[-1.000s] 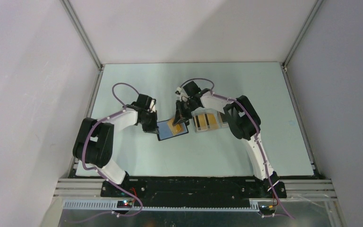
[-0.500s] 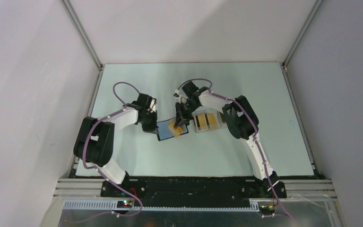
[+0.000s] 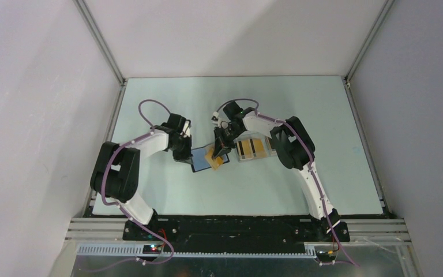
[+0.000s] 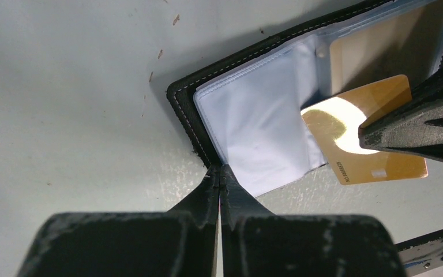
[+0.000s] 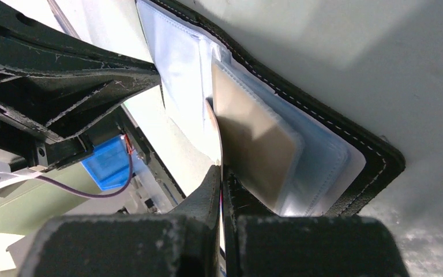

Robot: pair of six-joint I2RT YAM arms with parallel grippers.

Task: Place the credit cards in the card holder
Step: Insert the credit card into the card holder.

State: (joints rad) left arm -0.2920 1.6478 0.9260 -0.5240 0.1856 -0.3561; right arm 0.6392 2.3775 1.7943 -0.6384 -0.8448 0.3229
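1. The card holder point(image 3: 203, 158) lies open and flat on the bench point(image 3: 300, 115), between the two arms, with its pale clear sleeves facing up.
2. One gold-faced card point(image 4: 380, 52) already sits inside a sleeve on the holder's far half, so the task looks partly done.
3. A second gold card point(image 4: 380, 164) lies slanted across the holder's edge. Most of it is over the sleeves and one corner hangs out past the black stitched rim. It is not yet in a pocket.
4. The right fingers point(image 5: 222, 179) are closed on this card, pinching it by one edge. That grip leaves the leading edge free to slide under a sleeve lip.
5. The left fingers point(image 4: 219, 179) are shut together with nothing between them. Their tips rest on the holder's rim at the opposite side, probably to pin the holder so it does not slide while the card is pushed in.
6. More credit cards point(image 3: 251, 148), orange-yellow with dark stripes, wait in a pale tray point(image 3: 272, 145) just to the right of the holder, within easy reach of the right arm.
7. The likely risk is the card catching on the sleeve lip and bending, or lifting the page.
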